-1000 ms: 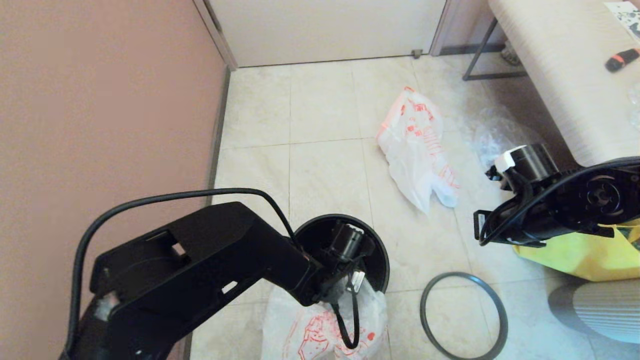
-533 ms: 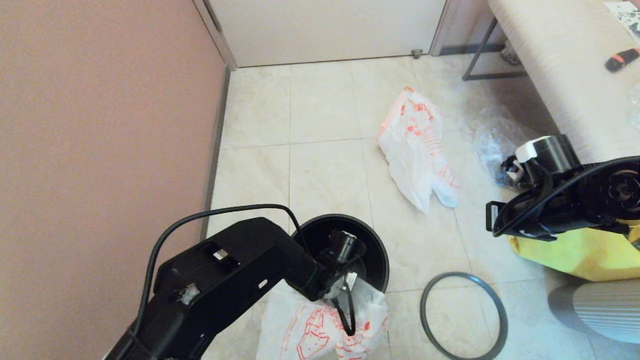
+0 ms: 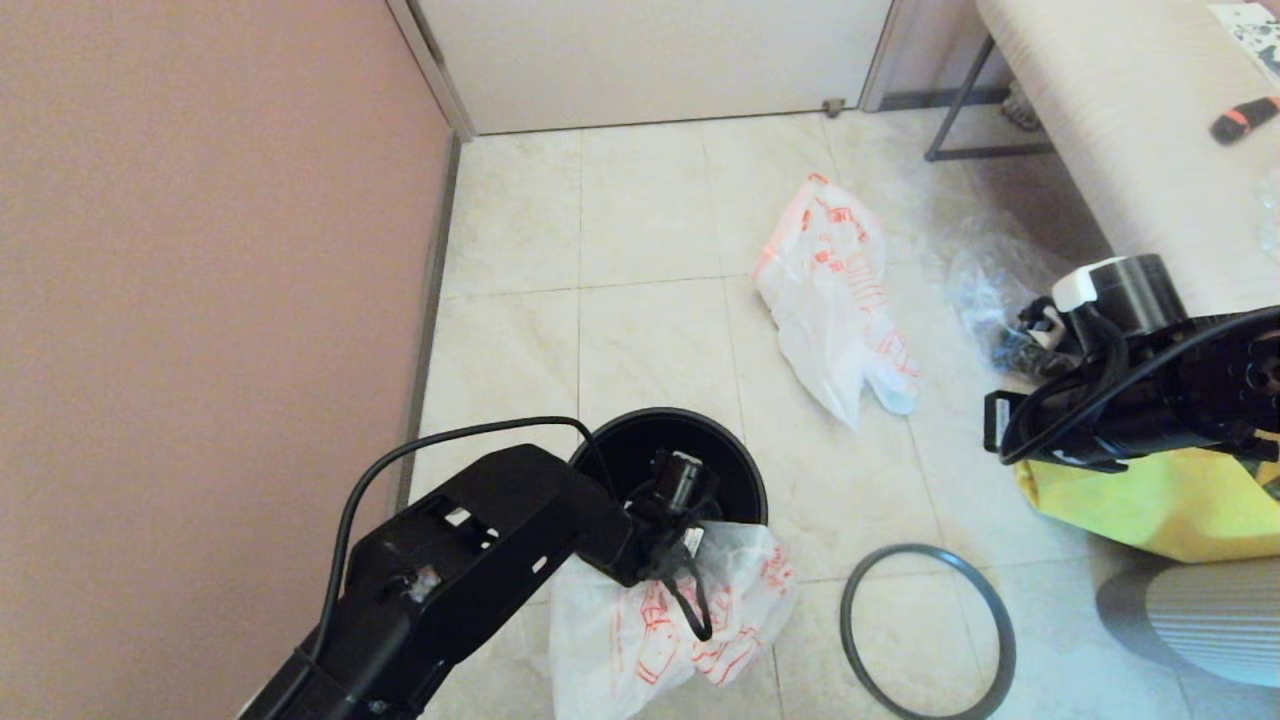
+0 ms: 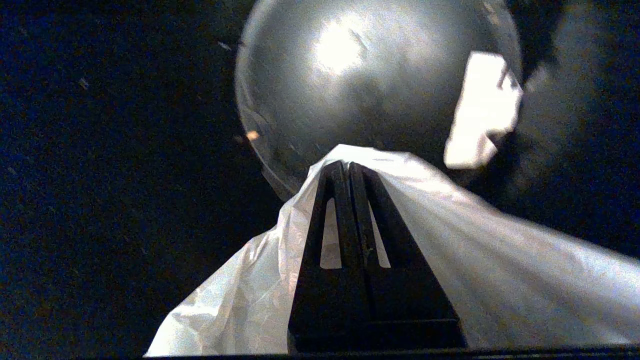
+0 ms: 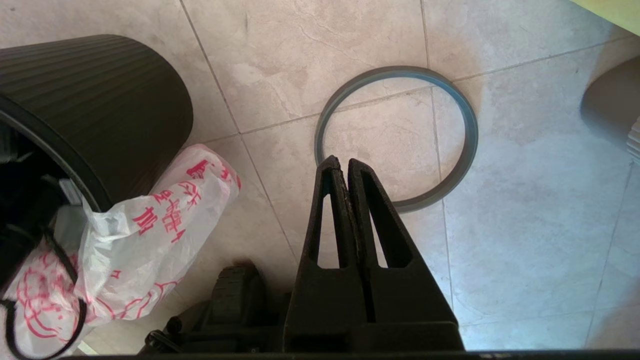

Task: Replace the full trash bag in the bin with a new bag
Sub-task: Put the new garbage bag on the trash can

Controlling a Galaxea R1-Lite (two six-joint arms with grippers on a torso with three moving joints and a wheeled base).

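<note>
Down on the pale tiled floor (image 3: pixel 650 330) stands the bin (image 3: pixel 735 475), a round black bucket with a ribbed outer wall; its inside looks smooth and glossy in the left wrist view, with a white scrap lying at the right edge of the bottom. Thin white plastic with red-orange print, the bag (image 3: pixel 690 620) hangs over the bin's near rim and spills in crinkled folds onto the floor on the near side; which of the two printed bags this one is cannot be told. The left hand (image 4: pixel 348 167) is down inside the bin's mouth, its black slotted fingers (image 4: pixel 327 220) pressed together with a fold of that white film pinched between them and draped over both sides. Its arm comes up from the near left and bends over the rim.

Farther off and to the right, a second white bag with orange print (image 3: pixel 835 310) lies limp and flat on the tiles. Just right of the bin rests the dark grey hoop (image 3: pixel 928 630), a thin round ring lying flat, apart from the bin. Beside a yellow fabric bag (image 3: pixel 1150 500) the right hand (image 5: pixel 347 165) hangs above the hoop, its fingers closed on each other and gripping nothing. At far right stands the desk (image 3: pixel 1120 130).
</note>
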